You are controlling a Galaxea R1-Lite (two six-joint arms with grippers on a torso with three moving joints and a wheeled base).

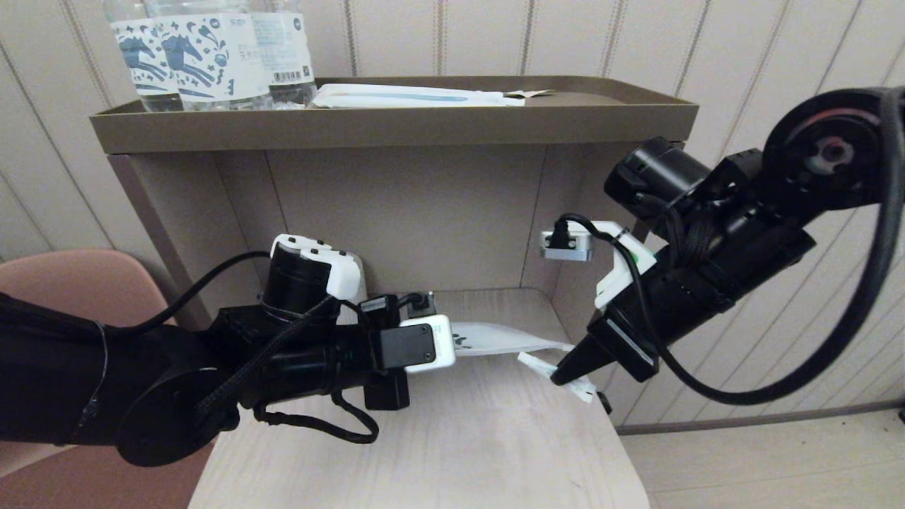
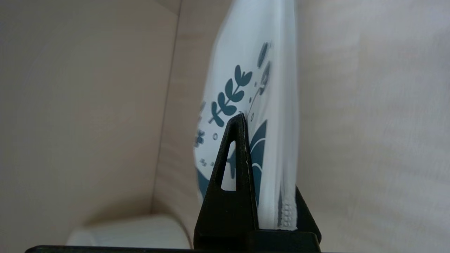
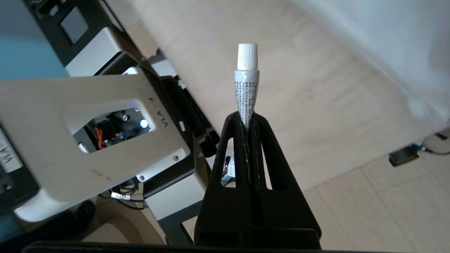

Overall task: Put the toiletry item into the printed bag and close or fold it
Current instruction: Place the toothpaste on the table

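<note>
White printed bag [image 1: 495,338], limp, slippery film, pinched shut in left hand [image 2: 246,121] above tabletop [image 1: 452,438] rear edge. Right hand [image 3: 249,121] clamps toiletry item [image 3: 246,88]: light, small, stiff; best held at crimped end.

Head camera high above the shelf [image 1: 495,438]; wrist cameras close behind each tool.

Pale striped wall panelling [image 1: 438,35] behind a taupe shelf unit [image 1: 396,127]; light wood desk [image 1: 452,438], pink chair [image 1: 78,276] at its left edge, tiled floor [image 1: 778,466]
</note>
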